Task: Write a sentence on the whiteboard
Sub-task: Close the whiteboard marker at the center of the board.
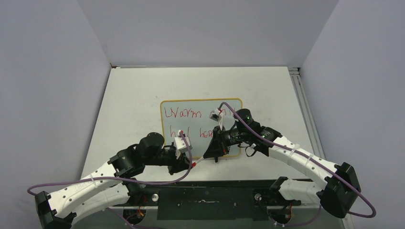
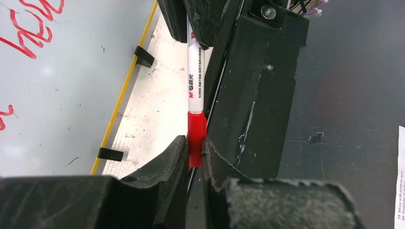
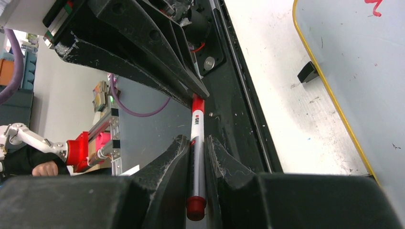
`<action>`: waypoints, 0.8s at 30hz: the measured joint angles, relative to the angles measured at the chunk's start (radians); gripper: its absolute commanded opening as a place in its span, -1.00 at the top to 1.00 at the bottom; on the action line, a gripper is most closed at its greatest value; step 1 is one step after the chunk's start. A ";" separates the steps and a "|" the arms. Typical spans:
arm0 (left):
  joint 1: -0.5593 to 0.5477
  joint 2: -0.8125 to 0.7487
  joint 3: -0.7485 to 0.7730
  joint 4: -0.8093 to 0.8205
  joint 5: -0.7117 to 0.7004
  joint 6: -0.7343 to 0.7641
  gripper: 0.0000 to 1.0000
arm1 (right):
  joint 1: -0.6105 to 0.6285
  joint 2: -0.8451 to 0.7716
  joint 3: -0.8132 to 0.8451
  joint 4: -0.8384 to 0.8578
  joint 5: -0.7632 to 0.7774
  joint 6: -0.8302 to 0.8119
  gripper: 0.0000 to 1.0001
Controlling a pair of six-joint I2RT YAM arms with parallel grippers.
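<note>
Sharing one marker (image 2: 196, 81) between the left gripper (image 2: 195, 145) and the right gripper (image 3: 197, 157), tip to tip, well above the near part of the table (image 1: 129, 109). Pinching the red cap (image 2: 196, 136) with the left jaws pressed tight onto it. Clamping the white barrel with the right jaws, leaving a red end plug (image 3: 196, 208) sticking out behind them. Seeing the cap sitting on the barrel with no gap, so either pushing it home or getting ready to pull it off. Leaning toward capping, given the writing beyond.

Finding the whiteboard (image 1: 168, 143) lying flat just past the grippers, its yellow-framed near edge and a black foot (image 2: 110, 153) showing beside the marker. Reading the sentence (image 1: 184, 113) in red across two lines: "Warm" plain on the far line, "heal" and the start of another word on the near one. Losing the rest under the right arm.

Judging the writing as finished or very nearly so, without being able to check the hidden words. Expecting little more than seating the cap and setting the marker down.
</note>
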 measured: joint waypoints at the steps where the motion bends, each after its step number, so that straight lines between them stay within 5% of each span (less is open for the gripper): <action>1: -0.001 0.000 0.000 -0.006 -0.002 0.001 1.00 | 0.004 -0.003 -0.008 0.012 0.005 0.008 0.89; 3: -0.002 0.000 0.000 -0.013 -0.011 0.003 0.96 | 0.007 -0.011 -0.026 0.035 0.017 0.026 0.89; 17: -0.002 -0.050 0.108 -0.031 -0.140 0.035 -0.34 | 0.029 -0.101 -0.157 0.181 0.047 0.142 0.89; 24: -0.001 -0.067 0.167 -0.042 -0.258 -0.074 -0.47 | 0.030 -0.177 -0.238 0.322 0.121 0.246 0.89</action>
